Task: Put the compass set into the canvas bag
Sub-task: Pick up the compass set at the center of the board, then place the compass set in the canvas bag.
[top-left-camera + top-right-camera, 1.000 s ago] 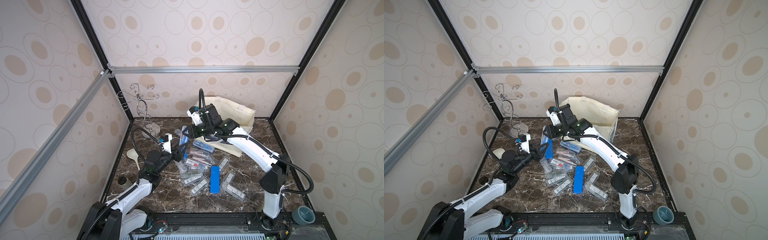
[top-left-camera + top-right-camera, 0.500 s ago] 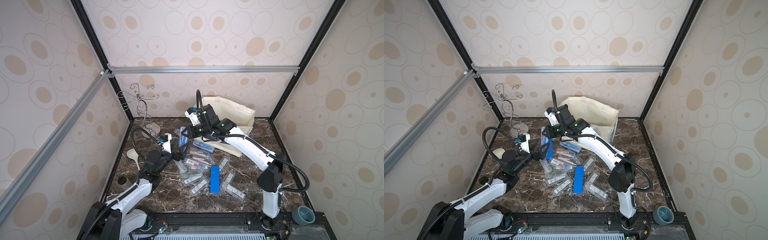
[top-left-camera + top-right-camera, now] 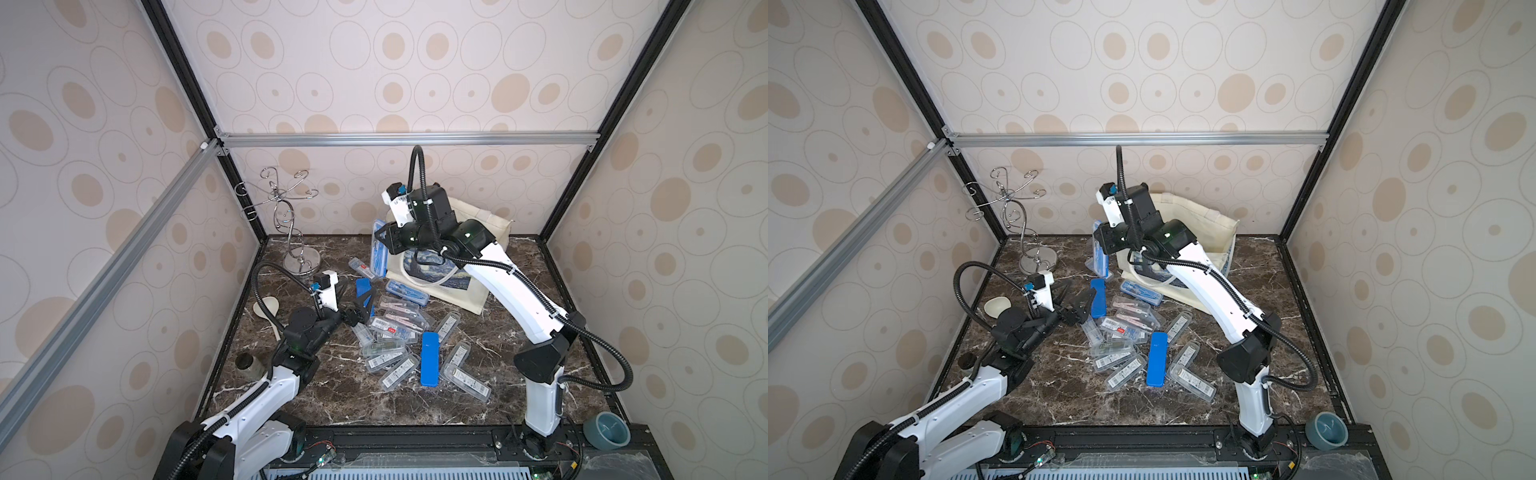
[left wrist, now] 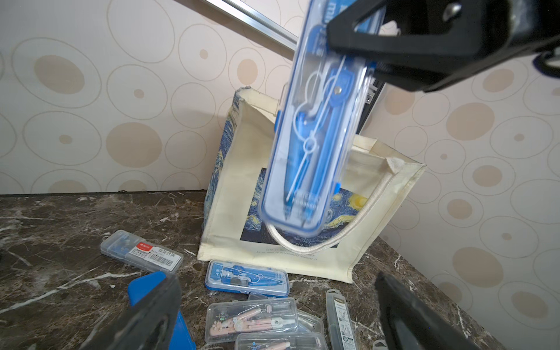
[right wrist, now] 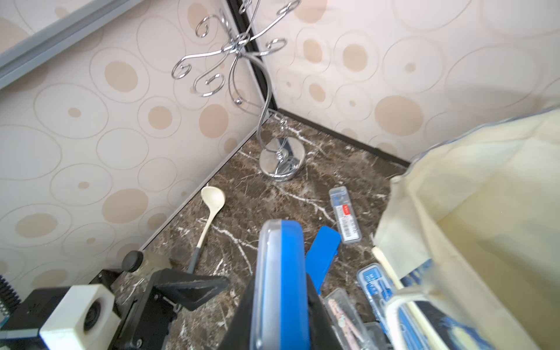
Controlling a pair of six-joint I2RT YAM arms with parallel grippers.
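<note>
Right gripper (image 3: pixel 383 241) is pinching the compass set (image 4: pixel 312 136) near its upper end, black fingers (image 4: pixel 424 45) pressing on its front and back. The set, a blue-backed case with a clear lid and a blue compass showing inside, is hanging lengthwise in the air above the marble table (image 3: pixel 316 395). It is tilting slightly, just beside the side edge of the canvas bag (image 4: pixel 391 224) and outside it. White lettering near the case's top is beginning "mi", and the finger is covering the rest.

The bag is standing open against the back wall, its white rope handle drooping over the blue-and-yellow print. A thin line of text under the print is showing too small to read.

Just in front of the bag, a second blue case (image 4: pixel 247 277) is lying flat, bearing white lettering that is reading roughly as "mini". A clear case (image 4: pixel 142 254) nearby is carrying a red tag, a barcode and black characters too small to make out. A case holding a pink compass (image 4: pixel 251 319) is resting among more clear cases.

Left gripper (image 3: pixel 353 299) is hovering well above the table beside that scatter, its jaws spread wide and empty.
</note>
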